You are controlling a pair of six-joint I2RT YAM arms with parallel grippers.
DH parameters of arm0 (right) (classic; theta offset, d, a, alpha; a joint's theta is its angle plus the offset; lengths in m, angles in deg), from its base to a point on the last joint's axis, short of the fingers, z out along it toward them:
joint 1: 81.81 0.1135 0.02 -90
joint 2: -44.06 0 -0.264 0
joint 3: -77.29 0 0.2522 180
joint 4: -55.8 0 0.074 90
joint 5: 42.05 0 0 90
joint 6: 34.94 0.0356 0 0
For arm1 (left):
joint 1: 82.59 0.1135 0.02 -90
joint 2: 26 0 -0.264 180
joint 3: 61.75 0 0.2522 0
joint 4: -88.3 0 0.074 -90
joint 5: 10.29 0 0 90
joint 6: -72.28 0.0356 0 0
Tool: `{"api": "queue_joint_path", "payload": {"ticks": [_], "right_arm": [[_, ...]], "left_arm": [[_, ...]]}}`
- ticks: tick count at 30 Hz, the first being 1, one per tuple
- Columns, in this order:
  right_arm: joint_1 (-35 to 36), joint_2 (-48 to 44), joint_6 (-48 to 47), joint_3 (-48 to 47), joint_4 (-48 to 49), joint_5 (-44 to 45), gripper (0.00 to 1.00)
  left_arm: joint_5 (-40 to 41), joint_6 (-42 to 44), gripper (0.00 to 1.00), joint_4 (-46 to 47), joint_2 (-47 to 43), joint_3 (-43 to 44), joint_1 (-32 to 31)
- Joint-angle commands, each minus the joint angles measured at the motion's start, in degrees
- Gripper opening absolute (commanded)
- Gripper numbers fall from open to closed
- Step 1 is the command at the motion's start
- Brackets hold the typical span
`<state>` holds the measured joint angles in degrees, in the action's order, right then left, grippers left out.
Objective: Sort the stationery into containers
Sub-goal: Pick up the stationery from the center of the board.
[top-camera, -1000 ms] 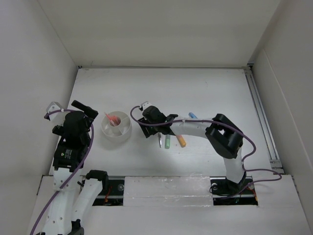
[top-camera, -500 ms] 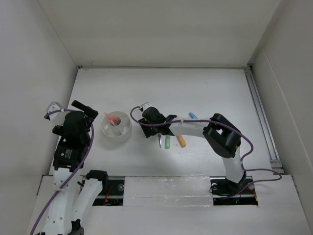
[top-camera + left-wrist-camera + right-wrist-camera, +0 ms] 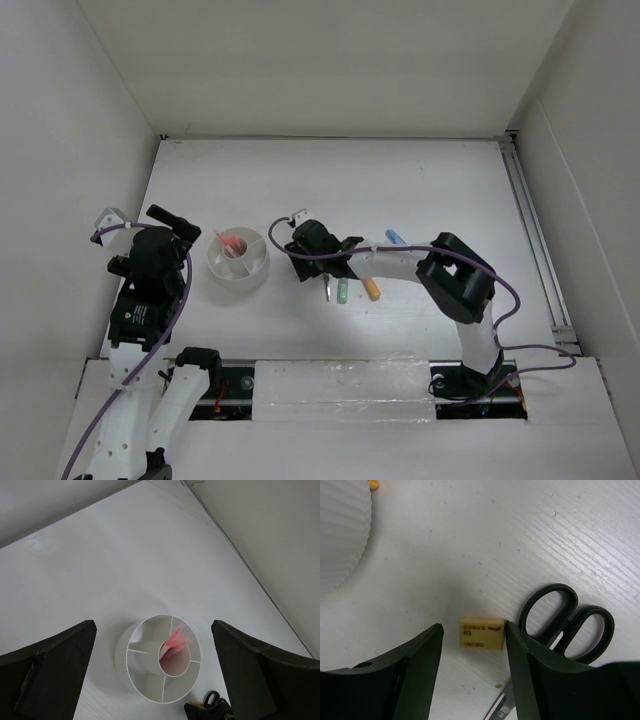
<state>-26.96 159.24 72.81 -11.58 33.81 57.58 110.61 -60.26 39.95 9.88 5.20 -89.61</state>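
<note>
Tan eraser (image 3: 481, 634) lying flat on the white table (image 3: 470, 540), printed face up, between the two fingers of the right gripper (image 3: 474, 626). The fingers stand apart and straddle the eraser. The finger on the right side of the wrist view (image 3: 520, 655) appears to meet the eraser's short edge, while the other finger (image 3: 417, 660) is separated from it by a strip of bare table, so the eraser is not clamped. Just beside that first finger lie the black-handled scissors (image 3: 565, 620), whose two handle loops are near the eraser but not touching it.

In the overhead view the scissors' blade (image 3: 327, 290) points toward the arm bases. A green marker (image 3: 342, 291) and an orange marker (image 3: 372, 290) lie side by side next to it. A blue marker (image 3: 393, 237) lies farther back, beyond the right forearm.

The round white tub (image 3: 238, 270), divided into wedge cells around a central ring, stands left of the right gripper, near it but apart. Pink pens (image 3: 232, 243) lean inside the tub's central ring.

The left gripper (image 3: 154, 624) hangs above and left of the tub with its fingers (image 3: 60, 660) spread wide, holding nothing.
</note>
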Motion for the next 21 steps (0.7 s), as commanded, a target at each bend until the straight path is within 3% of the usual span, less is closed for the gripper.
{"api": "queue_joint_path", "payload": {"ticks": [1, 5, 7, 10, 16, 17, 21], "right_arm": [[0.4, 0.3, 1.8, 2.9, -3.2, -0.7, 0.59], [0.4, 0.3, 1.8, 3.4, -3.2, -0.1, 0.5], [0.4, 0.8, 1.8, 3.9, -3.7, -0.1, 0.39], [0.4, 0.8, 1.8, 3.9, -3.7, 0.4, 0.29], [0.4, 0.8, 0.7, 4.4, -4.3, 0.9, 0.14], [0.4, 0.8, 0.7, 4.4, -4.3, 0.9, 0.03], [0.4, -0.9, -0.1, 4.4, -2.7, -0.9, 0.0]], "left_arm": [[0.2, 0.0, 1.0, 1.2, 0.2, 1.7, 0.2], [0.2, 0.0, 1.0, 1.2, 0.2, 1.7, 0.2], [0.2, 0.0, 1.0, 1.2, 0.2, 1.7, 0.2], [0.2, 0.0, 1.0, 1.2, 0.2, 1.7, 0.2], [0.2, 0.0, 1.0, 1.2, 0.2, 1.7, 0.2], [-0.3, 0.0, 1.0, 1.2, 0.2, 1.7, 0.2], [-0.3, 0.0, 1.0, 1.2, 0.2, 1.7, 0.2]]}}
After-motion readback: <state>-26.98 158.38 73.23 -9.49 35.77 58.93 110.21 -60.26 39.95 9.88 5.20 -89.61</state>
